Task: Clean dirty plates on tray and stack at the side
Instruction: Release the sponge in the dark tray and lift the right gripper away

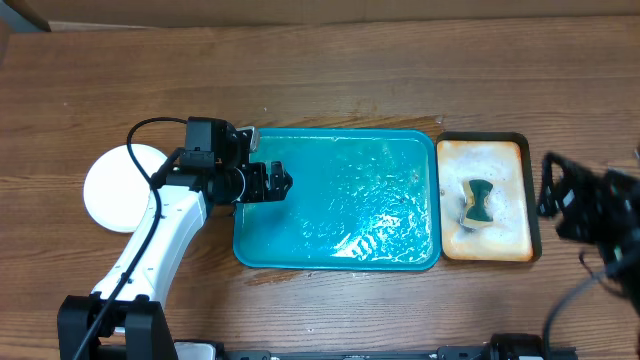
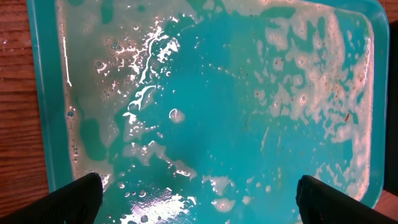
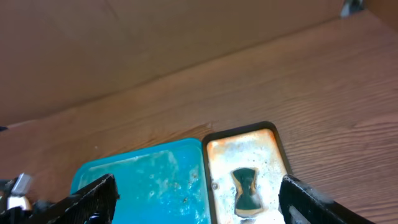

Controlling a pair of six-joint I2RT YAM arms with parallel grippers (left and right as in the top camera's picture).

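Observation:
The teal tray (image 1: pixel 335 200) lies mid-table, wet and foamy, with no plate on it. A white plate (image 1: pixel 115 188) rests on the wood to its left, partly under my left arm; I cannot tell how many are stacked there. My left gripper (image 1: pixel 281 181) hovers over the tray's left part. In the left wrist view its fingertips (image 2: pixel 74 200) stand wide apart over the soapy tray (image 2: pixel 236 93), and the left gripper (image 2: pixel 199 205) is open and empty. My right gripper (image 1: pixel 552 195) hangs open high above the right part of the table, empty in its own view (image 3: pixel 205 205).
A small black-rimmed tray (image 1: pixel 515 215) with orange-stained foam sits right of the teal tray, holding a dark green sponge (image 1: pixel 480 203). The right wrist view shows that sponge (image 3: pixel 247 186), the teal tray (image 3: pixel 143 177) and a brown wall behind. Cables trail from both arms.

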